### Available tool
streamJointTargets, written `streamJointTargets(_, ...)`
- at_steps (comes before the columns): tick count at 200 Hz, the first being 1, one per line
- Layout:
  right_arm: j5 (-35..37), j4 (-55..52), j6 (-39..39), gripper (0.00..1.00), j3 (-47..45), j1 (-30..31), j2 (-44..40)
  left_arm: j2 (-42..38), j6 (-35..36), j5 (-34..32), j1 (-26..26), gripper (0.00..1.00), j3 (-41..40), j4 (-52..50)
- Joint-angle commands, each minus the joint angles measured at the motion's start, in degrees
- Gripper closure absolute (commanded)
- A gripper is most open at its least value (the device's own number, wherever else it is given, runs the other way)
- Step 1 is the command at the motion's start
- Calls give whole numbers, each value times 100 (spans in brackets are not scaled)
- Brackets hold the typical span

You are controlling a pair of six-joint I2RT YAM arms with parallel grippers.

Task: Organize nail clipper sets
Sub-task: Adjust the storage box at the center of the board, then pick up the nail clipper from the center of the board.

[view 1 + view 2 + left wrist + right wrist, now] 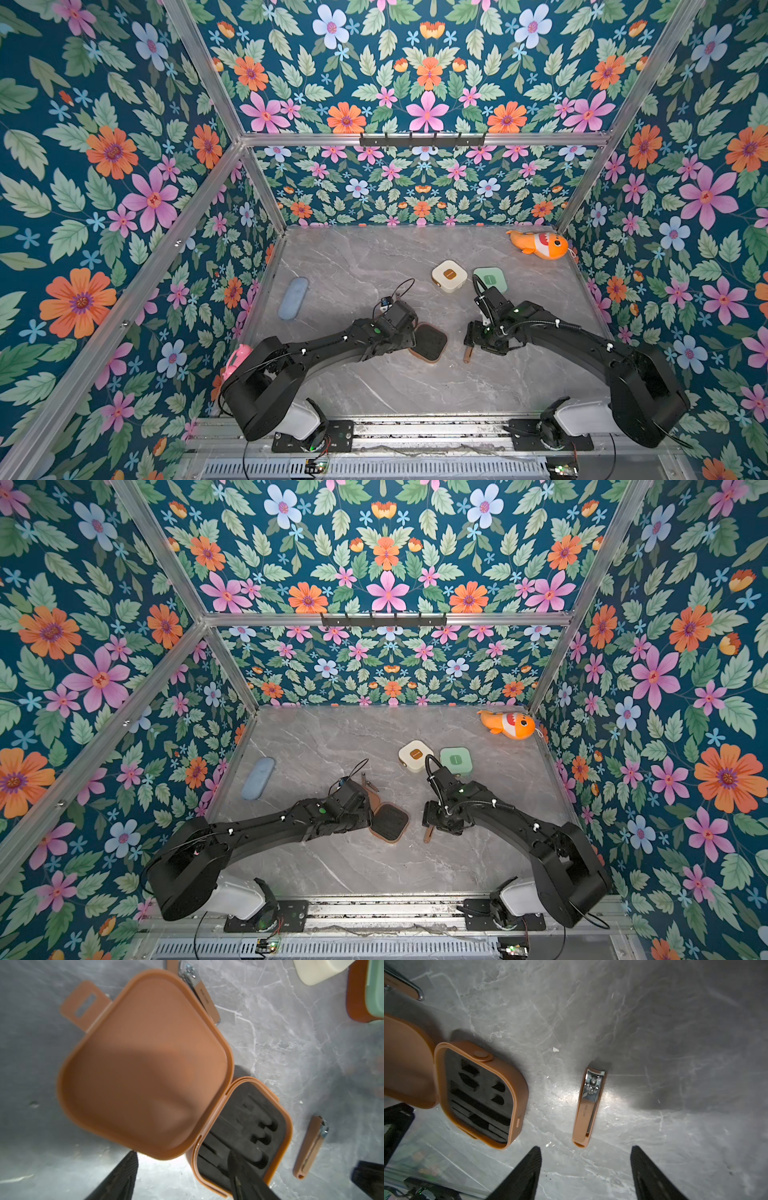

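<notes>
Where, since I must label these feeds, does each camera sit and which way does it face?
Both top views: high over the robot's base, angled down at the table; left arm and right arm show whole.
Left wrist: on the left arm, looking down past the left gripper at the open brown case; that gripper shows.
Right wrist: on the right arm, looking down past the right gripper at a nail clipper; that gripper shows.
Shared: both wrist views hold the case and that clipper.
</notes>
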Motion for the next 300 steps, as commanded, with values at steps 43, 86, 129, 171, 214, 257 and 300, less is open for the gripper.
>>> streamJointTargets(43,3,164,89,31,205,1,589,398,461,366,388,29,150,451)
streamJointTargets(86,46,129,65,39,367,13,942,399,580,372,416,31,413,281)
streamJointTargets(129,235,59,19,45,496,16,1242,-112,724,142,427,31,479,-202)
streamJointTargets(171,329,1,-26,58,665,68,1657,56,1050,322,571,31,905,-335)
streamJointTargets(214,260,72,-41,71,683,147,1672,854,1454,916,765,32,1742,-312)
streamJointTargets(257,514,-108,-172,81,874,449,1162,1534,1508,1426,973,34,2012,0)
streamJointTargets(300,738,171,-650,84,978,946,662,1665,1356,1723,1233,36,1710,438)
